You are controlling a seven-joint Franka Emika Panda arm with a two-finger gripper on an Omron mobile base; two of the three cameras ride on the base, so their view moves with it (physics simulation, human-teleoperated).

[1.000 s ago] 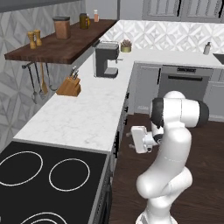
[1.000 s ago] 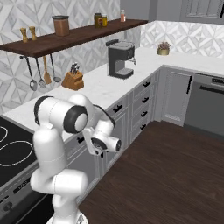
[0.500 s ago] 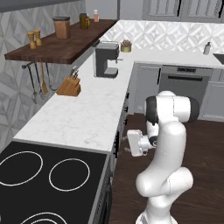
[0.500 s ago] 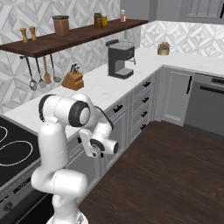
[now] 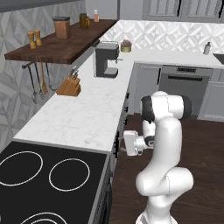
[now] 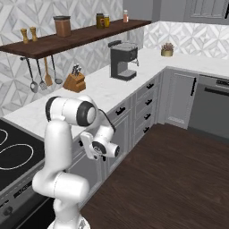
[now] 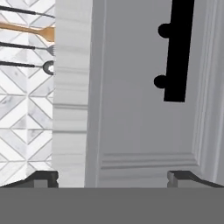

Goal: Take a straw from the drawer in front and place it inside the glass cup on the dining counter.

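So the gripper [image 7: 112, 178] is spread wide with nothing in it, 2 dark fingertips [image 7: 41, 178] sitting at the bottom of the hand view, aimed straight at a grey drawer front [image 7: 144, 109] with its black handle [image 7: 177, 50] up ahead, not touching it. The drawer looks fully closed to me, so basically none of the task is done: it has to be pulled open, the straw found and picked up, then carried over to the cup, and I can't spot straw, cup or dining counter from here. In the base views the hand [image 5: 132, 143] hangs low beside the cabinet fronts [image 6: 134, 118], under the edge of the white worktop [image 5: 83, 118]. Up top there's a coffee machine [image 5: 106, 60], a knife block [image 5: 69, 85], the black stove [image 5: 48, 181] and a wooden shelf [image 5: 61, 41] with jars. Nothing blocks the handle; it's just a tight spot against the cabinets.
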